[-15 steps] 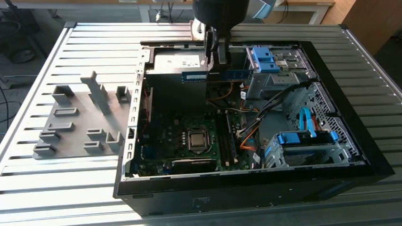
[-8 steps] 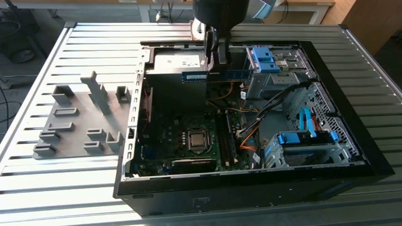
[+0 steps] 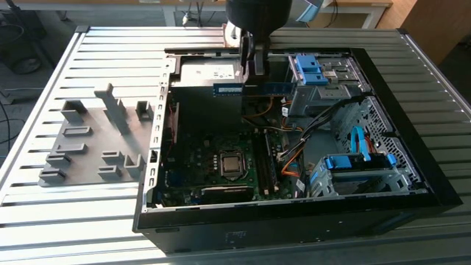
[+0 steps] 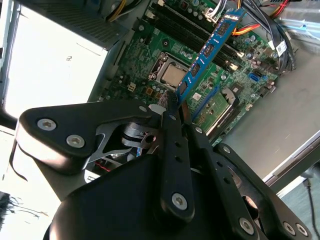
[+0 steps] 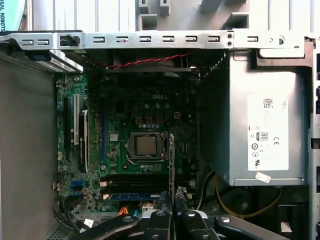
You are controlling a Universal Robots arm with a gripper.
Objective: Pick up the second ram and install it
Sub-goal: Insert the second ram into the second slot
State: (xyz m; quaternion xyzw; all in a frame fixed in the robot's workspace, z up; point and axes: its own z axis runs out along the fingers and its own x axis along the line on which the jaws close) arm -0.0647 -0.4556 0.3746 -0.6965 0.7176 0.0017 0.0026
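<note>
My gripper (image 3: 252, 74) is shut on the second ram (image 3: 254, 88), a thin blue-teal stick. In the exterior view it hangs level above the open computer case (image 3: 412, 182), near the case's far end. In the second wrist view the second ram (image 4: 210, 50) sticks out from between the dark fingers (image 4: 172, 125) over the green motherboard (image 4: 150, 75). In the first wrist view the second ram (image 5: 171, 165) shows edge-on above the memory slots (image 5: 135, 179), beside the processor socket (image 5: 145, 146). Another blue stick (image 5: 135, 196) sits in one slot.
A grey power supply (image 5: 265, 135) fills the case's far corner. Blue drive-bay brackets (image 3: 309, 69) and orange and black cables (image 3: 290, 160) crowd the exterior view's right side. Grey holder blocks (image 3: 96, 138) stand on the slatted table (image 3: 74, 221) at that view's left.
</note>
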